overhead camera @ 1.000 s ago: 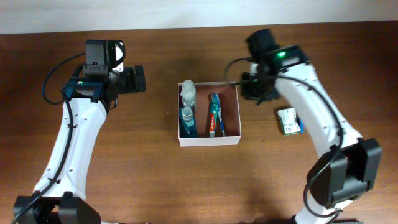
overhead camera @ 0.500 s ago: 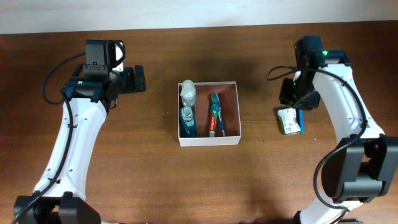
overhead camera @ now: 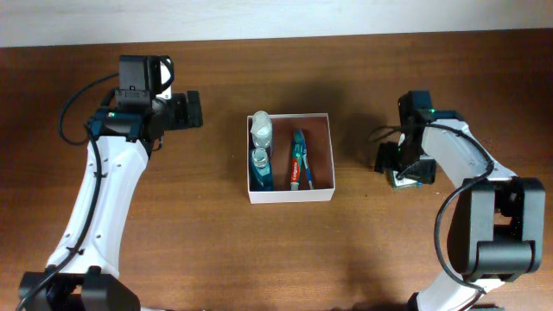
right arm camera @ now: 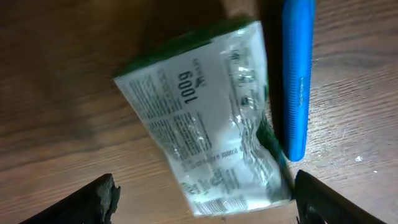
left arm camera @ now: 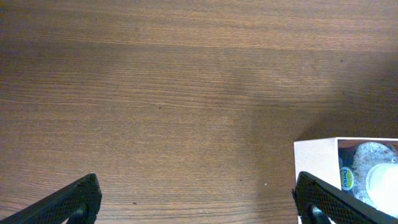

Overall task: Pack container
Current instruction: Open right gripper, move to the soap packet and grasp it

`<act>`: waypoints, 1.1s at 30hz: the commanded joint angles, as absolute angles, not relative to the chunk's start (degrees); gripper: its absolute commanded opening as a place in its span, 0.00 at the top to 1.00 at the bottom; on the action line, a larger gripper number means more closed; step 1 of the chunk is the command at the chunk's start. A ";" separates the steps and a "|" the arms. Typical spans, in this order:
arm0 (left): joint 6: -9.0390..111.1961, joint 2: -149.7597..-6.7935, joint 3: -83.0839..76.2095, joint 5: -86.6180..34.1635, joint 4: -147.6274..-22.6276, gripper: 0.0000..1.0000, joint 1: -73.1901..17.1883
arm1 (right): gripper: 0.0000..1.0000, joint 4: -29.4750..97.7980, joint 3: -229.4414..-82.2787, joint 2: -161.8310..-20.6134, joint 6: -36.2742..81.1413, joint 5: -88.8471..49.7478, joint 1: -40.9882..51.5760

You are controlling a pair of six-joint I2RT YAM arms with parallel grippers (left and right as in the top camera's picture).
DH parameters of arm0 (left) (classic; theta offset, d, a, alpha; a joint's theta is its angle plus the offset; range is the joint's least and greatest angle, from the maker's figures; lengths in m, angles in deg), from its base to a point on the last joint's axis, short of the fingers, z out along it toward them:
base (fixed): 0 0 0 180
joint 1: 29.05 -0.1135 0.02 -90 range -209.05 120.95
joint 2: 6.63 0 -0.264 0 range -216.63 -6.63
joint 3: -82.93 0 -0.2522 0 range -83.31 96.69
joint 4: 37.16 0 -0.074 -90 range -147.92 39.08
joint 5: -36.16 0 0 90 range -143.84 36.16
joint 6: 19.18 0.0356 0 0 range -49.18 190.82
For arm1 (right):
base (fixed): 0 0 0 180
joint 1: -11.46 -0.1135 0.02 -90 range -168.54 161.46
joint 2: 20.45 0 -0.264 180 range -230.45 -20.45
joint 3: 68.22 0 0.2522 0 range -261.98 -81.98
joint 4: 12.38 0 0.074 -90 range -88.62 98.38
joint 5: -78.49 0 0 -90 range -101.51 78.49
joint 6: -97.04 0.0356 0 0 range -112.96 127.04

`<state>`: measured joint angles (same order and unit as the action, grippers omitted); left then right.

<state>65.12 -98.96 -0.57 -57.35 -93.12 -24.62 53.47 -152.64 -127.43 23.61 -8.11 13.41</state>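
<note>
the crinkled packet [right arm camera: 205, 118] fills the gap under your right gripper [right arm camera: 205, 190], a blue stick [right arm camera: 295, 81] just beside it by one finger; ahead of your left gripper [left arm camera: 196, 196] bare table [left arm camera: 155, 93] runs to the container [left arm camera: 314, 162].

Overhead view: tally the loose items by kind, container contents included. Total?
2 bottles: clear bottle and blue bottle, in the container
1 teal long item, likely a toothbrush, in it
1 red-and-white tube, in it
1 green-and-white packet, outside
1 blue stick, outside
Total: 6
</note>
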 commanded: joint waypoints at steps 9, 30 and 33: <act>64.40 -97.35 0.37 -57.77 -93.01 0.00 -24.60 | 0.16 52.10 -150.41 -126.66 23.31 -5.88 13.79; 64.40 -97.35 0.37 -57.77 -93.01 0.01 -24.60 | 0.18 52.97 -150.41 -126.66 19.26 -10.93 13.74; 64.40 -97.35 0.37 -57.77 -93.01 0.00 -24.60 | 0.18 53.01 -150.41 -126.66 18.35 -12.17 13.74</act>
<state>65.12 -98.96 -0.57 -57.35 -93.12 -24.62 52.93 -150.73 -127.43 20.07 -9.88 13.41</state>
